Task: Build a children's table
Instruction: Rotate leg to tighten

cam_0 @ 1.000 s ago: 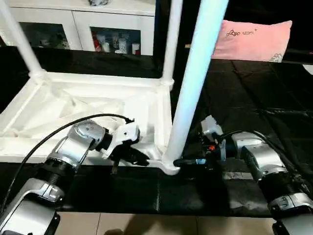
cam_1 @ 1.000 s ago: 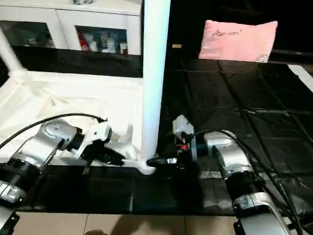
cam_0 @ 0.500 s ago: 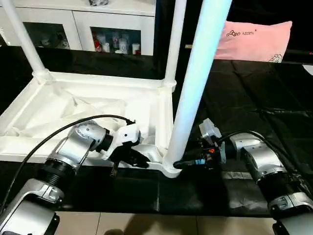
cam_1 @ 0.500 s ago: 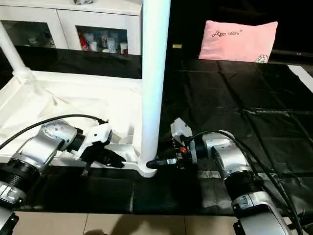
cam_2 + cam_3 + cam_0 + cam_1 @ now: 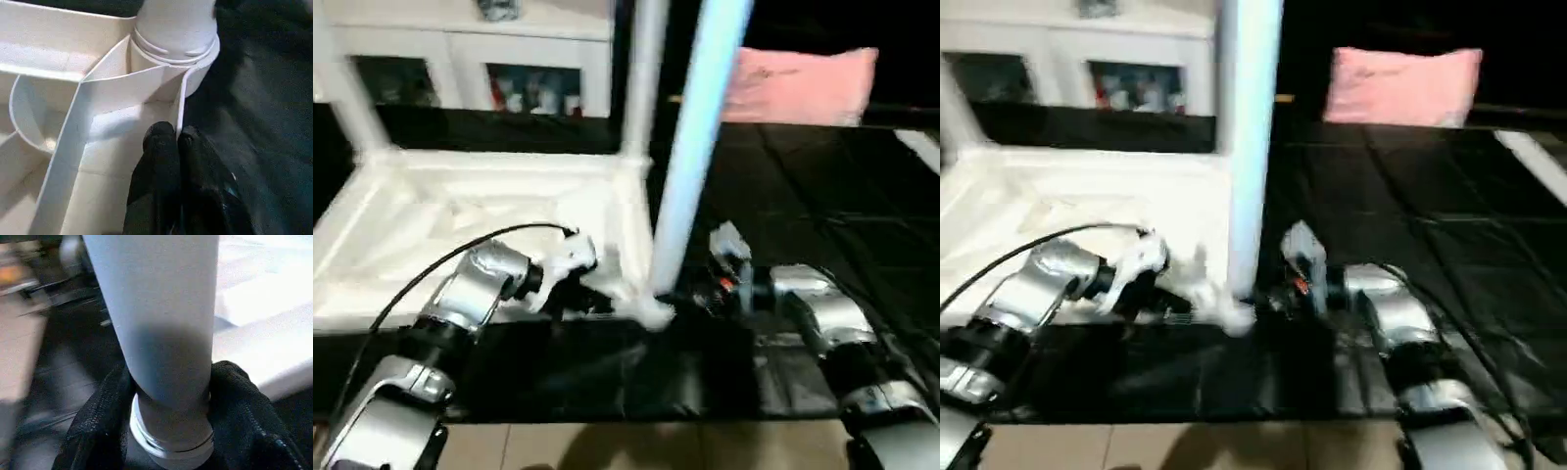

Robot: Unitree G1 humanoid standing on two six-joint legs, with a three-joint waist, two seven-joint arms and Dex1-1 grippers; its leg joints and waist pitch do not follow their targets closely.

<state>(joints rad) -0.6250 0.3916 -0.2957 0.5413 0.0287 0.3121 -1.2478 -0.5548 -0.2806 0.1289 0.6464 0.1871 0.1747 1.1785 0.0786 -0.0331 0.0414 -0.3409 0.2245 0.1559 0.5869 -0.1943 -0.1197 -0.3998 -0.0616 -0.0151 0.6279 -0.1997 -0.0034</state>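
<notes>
1. The children's table (image 5: 489, 211) lay upside down at the left of the head views, on the black sheet (image 5: 822, 215).
2. The right pincer (image 5: 168, 431) grasped the near leg (image 5: 690, 157) just above its socket.
3. The left pincer (image 5: 177, 139), clenched, gripped the rim beside that corner.
4. The plastic looked light, stiff and smooth; low on the leg seemed the best hold.

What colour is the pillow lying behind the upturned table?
Pink; the pillow shows best in the right eye view.

White children's table (image 5: 480, 211) upside down, legs up
</notes>
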